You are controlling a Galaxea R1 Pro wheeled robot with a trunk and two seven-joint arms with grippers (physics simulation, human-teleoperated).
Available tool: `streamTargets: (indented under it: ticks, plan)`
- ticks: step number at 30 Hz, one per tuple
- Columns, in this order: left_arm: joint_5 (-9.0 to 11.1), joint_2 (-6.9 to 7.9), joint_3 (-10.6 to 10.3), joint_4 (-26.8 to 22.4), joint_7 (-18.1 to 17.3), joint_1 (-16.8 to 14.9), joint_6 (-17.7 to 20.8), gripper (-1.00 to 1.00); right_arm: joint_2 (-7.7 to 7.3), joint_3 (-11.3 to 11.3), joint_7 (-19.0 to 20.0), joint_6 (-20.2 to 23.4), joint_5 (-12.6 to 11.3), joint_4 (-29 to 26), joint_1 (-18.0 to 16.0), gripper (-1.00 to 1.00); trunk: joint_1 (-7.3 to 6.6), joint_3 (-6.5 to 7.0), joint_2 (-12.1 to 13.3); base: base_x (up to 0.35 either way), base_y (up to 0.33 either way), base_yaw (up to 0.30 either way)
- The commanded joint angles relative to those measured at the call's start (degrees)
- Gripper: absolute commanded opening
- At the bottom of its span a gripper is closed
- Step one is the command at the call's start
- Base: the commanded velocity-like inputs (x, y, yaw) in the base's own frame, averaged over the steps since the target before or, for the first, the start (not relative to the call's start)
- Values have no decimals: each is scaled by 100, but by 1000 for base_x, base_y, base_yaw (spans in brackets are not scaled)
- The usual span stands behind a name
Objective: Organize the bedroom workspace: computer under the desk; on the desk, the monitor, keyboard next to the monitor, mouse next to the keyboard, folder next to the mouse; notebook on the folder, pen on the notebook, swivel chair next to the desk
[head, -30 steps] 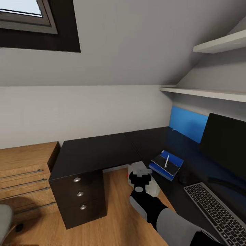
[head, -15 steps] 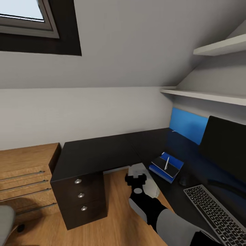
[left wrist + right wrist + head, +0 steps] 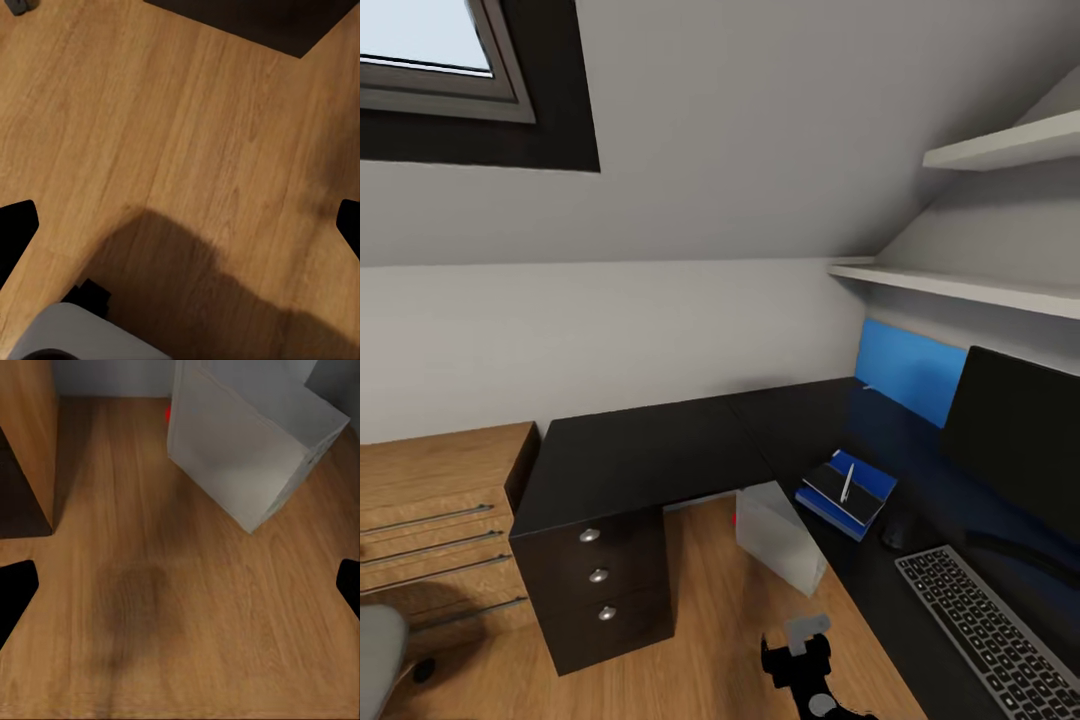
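1. The large L-shaped desk with glossy black top [image 3: 650, 450] already carries most things. The wide monitor with black display [image 3: 1015, 425] stands on it, up and to the right of the right end effector [image 3: 798, 655], and the slim silver-grey keyboard with dark keys [image 3: 990, 630] lies in front of the monitor.
2. The small black mouse [image 3: 893, 535] seems to lie just beside the far end of the keyboard, but it is dark on dark and hard to confirm.
3. The flat bright blue folder [image 3: 845, 495] lies near the mouse, with a dark notebook [image 3: 838, 488] on it and the thin white pen [image 3: 847, 482] on top, so I judge the stack finished.
4. The white box-shaped computer [image 3: 780, 535] stands on the wooden floor [image 3: 180, 622] just beyond the right end effector, at the desk edge.
5. The grey upholstered swivel chair [image 3: 378, 650] is well apart, far to the left. Bringing it to the desk looks to be what remains.
6. The right end effector is low and holds nothing that I can see; its fingers appear spread wide in the wrist view. The left end effector faces bare floor, its fingers also seeming wide.
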Motion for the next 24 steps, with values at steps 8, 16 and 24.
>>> streamTargets:
  ticks: [8,16,24]
  plan:
    - [35,7,-56,7,41,-3,-35,100,-220,53,49,-46,-54,77,357,100,-154,119,278,0,0,0]
    - [23,14,-68,13,38,-3,-327,100,-246,65,56,-70,-35,73,434,100,-154,119,278,0,0,0]
    - [-289,21,-282,49,41,-3,-442,100,-217,77,56,-332,-25,72,477,100,-154,119,278,0,0,54]
